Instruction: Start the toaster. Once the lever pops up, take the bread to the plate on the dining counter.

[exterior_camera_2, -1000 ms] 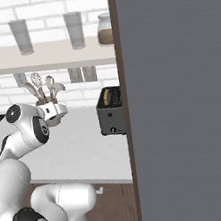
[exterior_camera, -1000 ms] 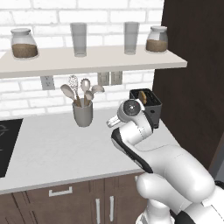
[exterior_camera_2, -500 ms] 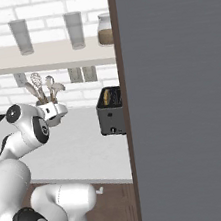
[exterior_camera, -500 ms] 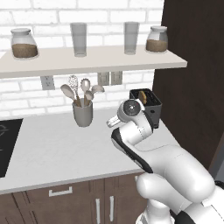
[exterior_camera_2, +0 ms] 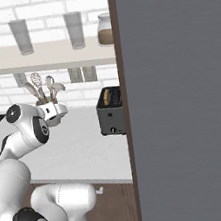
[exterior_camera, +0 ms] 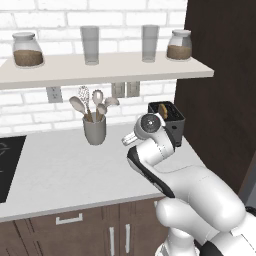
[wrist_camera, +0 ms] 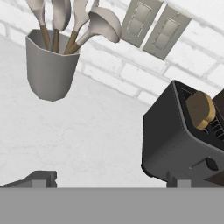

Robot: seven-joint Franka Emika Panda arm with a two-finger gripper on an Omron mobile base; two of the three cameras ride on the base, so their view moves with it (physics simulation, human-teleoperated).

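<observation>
With the tool point(wrist_camera: 109, 177) wide open and empty above the white tabletop point(exterior_camera: 60, 165), approach the boxy black toaster point(wrist_camera: 183, 140), tan-brown bread slice point(wrist_camera: 200, 109) in its slot, and press its side lever straight down.

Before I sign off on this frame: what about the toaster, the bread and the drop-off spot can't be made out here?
- Toaster front: left base view, partly hidden behind the arm.
- Toaster right side: right base view, cut off by the dark panel; hand view, by the frame edge.
- Bread: lower part sunk in the slot.
- Plate and dining counter: outside all views.
</observation>
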